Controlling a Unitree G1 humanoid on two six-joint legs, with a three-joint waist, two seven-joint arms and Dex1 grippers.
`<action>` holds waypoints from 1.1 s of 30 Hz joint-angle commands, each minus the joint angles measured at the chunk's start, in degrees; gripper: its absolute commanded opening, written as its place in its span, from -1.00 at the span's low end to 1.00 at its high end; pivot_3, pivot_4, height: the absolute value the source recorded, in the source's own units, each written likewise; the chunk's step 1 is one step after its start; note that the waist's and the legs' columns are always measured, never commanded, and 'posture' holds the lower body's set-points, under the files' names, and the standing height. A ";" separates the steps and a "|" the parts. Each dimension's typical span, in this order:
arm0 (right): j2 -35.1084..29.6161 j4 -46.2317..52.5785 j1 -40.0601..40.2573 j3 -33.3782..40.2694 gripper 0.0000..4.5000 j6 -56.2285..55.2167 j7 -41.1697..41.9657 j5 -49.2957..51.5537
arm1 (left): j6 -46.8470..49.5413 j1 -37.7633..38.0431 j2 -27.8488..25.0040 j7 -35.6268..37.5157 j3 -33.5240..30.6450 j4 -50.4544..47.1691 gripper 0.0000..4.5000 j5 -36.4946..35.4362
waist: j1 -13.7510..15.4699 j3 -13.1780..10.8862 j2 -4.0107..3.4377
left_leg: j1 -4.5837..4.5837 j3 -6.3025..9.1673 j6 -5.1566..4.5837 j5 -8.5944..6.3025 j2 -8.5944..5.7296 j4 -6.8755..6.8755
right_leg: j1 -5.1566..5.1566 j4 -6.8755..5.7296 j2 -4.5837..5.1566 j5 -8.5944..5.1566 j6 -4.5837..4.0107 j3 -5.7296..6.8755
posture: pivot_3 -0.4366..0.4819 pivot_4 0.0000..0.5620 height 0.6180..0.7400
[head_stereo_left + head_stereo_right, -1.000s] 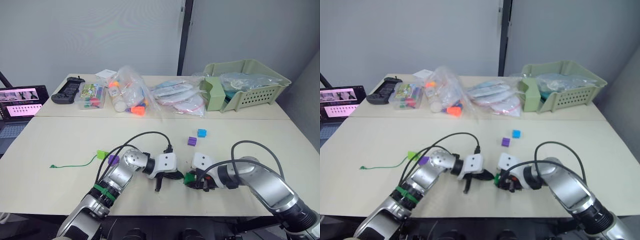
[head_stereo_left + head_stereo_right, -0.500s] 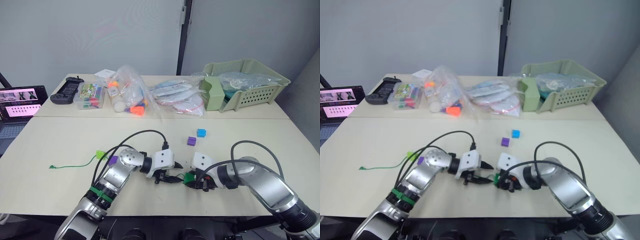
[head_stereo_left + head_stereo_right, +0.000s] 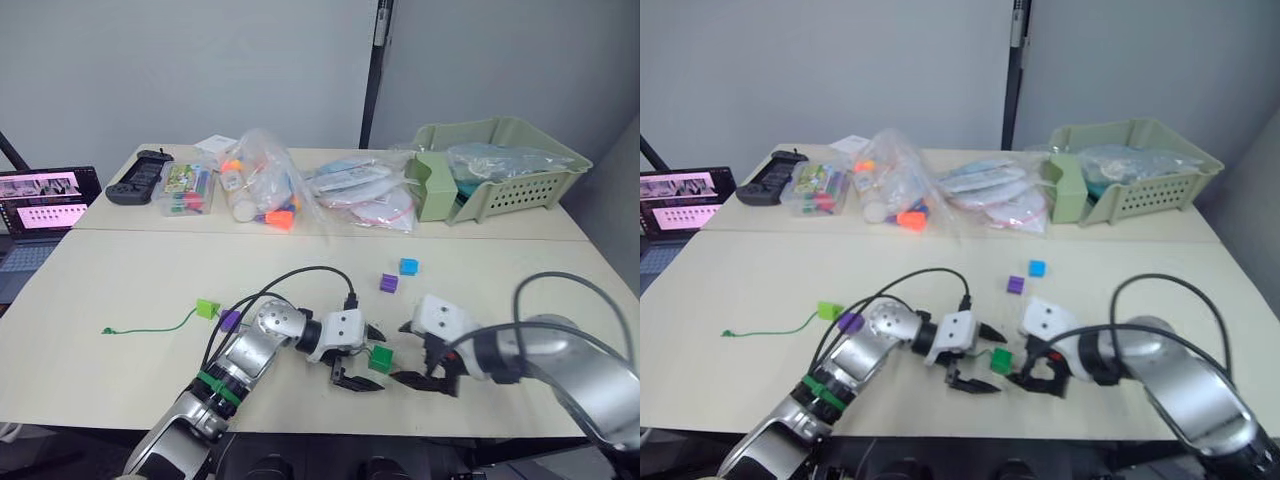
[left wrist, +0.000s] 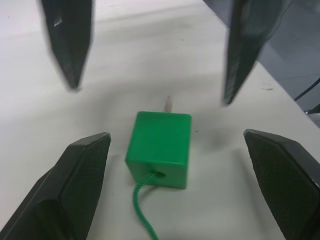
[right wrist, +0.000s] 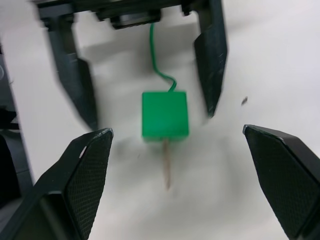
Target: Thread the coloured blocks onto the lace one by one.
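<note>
On the far left of the table [image 3: 120,280] the knotted end of the lace [image 3: 145,326] lies flat, and the green string runs rightward to the lime green block [image 3: 206,308] and the purple block [image 3: 229,320] just beside it; both sit next to my left forearm, with a black cable [image 3: 290,278] arching over them.

My left gripper [image 3: 358,358] rests low over the table near its front edge, fingers spread wide apart and holding nothing. Between my two grippers sits the dark green block [image 3: 379,359] on the table, free of both. In my left wrist view the lace enters a hole in the near face of this block, and the pale stiff tip [image 4: 169,103] pokes out of the far side, so the block is threaded. In my right wrist view the tip lies flat on the table, pointing toward my right gripper.

My right gripper [image 3: 418,353] faces the left one from the other side of the block, its fingers also spread wide and empty.

Farther back on the table, a second purple block [image 3: 388,283] and the blue block [image 3: 407,266] lie close together, well apart from my grippers and unthreaded.
</note>
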State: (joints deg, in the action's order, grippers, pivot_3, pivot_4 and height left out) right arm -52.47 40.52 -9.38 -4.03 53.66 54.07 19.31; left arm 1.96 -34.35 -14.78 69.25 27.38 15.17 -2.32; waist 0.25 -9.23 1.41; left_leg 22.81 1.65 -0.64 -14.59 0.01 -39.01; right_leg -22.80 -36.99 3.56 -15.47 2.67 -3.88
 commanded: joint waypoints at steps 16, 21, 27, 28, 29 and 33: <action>-0.45 -4.43 5.13 -1.80 1.00 -12.26 -3.51 -3.30 | -4.92 -1.79 0.70 1.70 -0.25 4.62 -0.46 0.13 | -0.34 0.00 0.01 | 0.09 -0.08 0.00 0.01 0.00 -0.02 | -0.19 -0.05 -0.03 0.00 0.00 -0.07 | -0.05 -0.47 1.00; 0.49 -8.03 2.55 -4.92 0.62 -14.70 -2.82 -4.48 | -4.90 -1.63 0.22 2.36 -0.03 3.94 -0.46 0.12 | -0.44 0.00 0.01 | 0.08 -0.09 0.00 0.01 0.00 -0.02 | -0.20 -0.06 -0.03 0.00 0.00 -0.07 | -0.05 -0.47 1.00; 1.84 -11.53 0.42 -7.80 -0.27 -16.74 -2.63 -6.29 | -4.61 -1.27 -0.17 2.68 0.15 3.30 -0.46 0.24 | -0.43 0.00 0.00 | 0.08 -0.08 0.00 0.01 0.00 -0.03 | -0.20 -0.10 -0.03 0.00 0.00 -0.07 | -0.05 -0.47 1.00; 1.99 -11.80 0.28 -8.07 -0.43 -16.94 -2.64 -6.46 | -4.55 -1.22 -0.24 2.67 0.19 3.28 -0.46 0.31 | -0.43 0.00 0.00 | 0.08 -0.08 0.00 0.01 -0.01 -0.03 | -0.21 -0.11 -0.03 0.00 0.00 -0.07 | -0.05 -0.47 1.00; 2.12 -11.89 0.12 -8.24 -0.59 -17.01 -2.66 -6.52 | -4.48 -1.18 -0.35 2.66 0.21 3.26 -0.46 0.36 | -0.43 0.00 0.00 | 0.08 -0.07 0.00 0.01 0.00 -0.03 | -0.21 -0.11 -0.03 0.00 0.00 -0.07 | -0.05 -0.47 1.00; 2.51 -11.92 -0.51 -8.43 -1.00 -16.93 -2.38 -6.65 | -4.36 -1.22 -0.51 2.33 0.32 3.32 -0.46 0.57 | -0.48 0.00 0.00 | 0.08 -0.07 0.00 0.01 0.00 -0.03 | -0.21 -0.12 -0.03 0.00 -0.01 -0.07 | -0.05 -0.47 1.00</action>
State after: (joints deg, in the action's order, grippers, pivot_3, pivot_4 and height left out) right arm -49.95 28.11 -8.80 -13.27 37.58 51.93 12.68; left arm -2.30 -35.58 -15.49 71.20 27.41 20.01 -2.00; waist -0.23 -9.23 1.41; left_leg 22.87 1.58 -0.64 -14.58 0.01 -39.04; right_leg -23.01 -37.12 3.52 -15.46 2.66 -3.95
